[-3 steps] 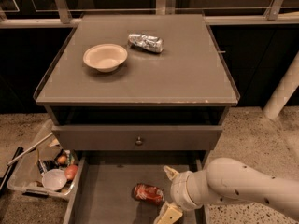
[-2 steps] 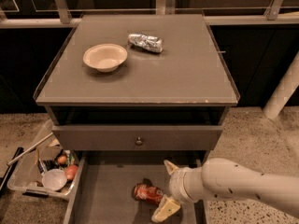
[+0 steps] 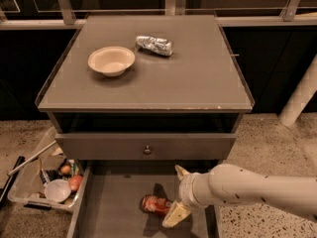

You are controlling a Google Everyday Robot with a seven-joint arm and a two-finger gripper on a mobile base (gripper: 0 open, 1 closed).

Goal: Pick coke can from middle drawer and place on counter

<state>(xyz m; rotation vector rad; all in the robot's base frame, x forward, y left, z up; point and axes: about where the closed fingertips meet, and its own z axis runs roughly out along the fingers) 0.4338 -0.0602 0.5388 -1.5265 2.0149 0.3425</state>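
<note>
The coke can [image 3: 155,204] lies on its side on the floor of the open middle drawer [image 3: 111,207], red with a silver end. My gripper [image 3: 176,195] reaches in from the right, just right of the can, with one fingertip [image 3: 181,172] above it and the other fingertip [image 3: 174,215] below; the fingers stand apart, open, and hold nothing. The counter [image 3: 198,78] is the flat grey-brown cabinet top above.
On the counter stand a cream bowl [image 3: 111,60] and a crumpled silver foil packet [image 3: 154,45]. A closed grey drawer front with a round knob [image 3: 146,149] sits above the open drawer. A clear bin of clutter [image 3: 44,182] lies on the floor at left. A white post [image 3: 299,98] stands right.
My gripper has moved down and toward the cabinet, its fingers now bracketing the can's right end. The can has not moved.
</note>
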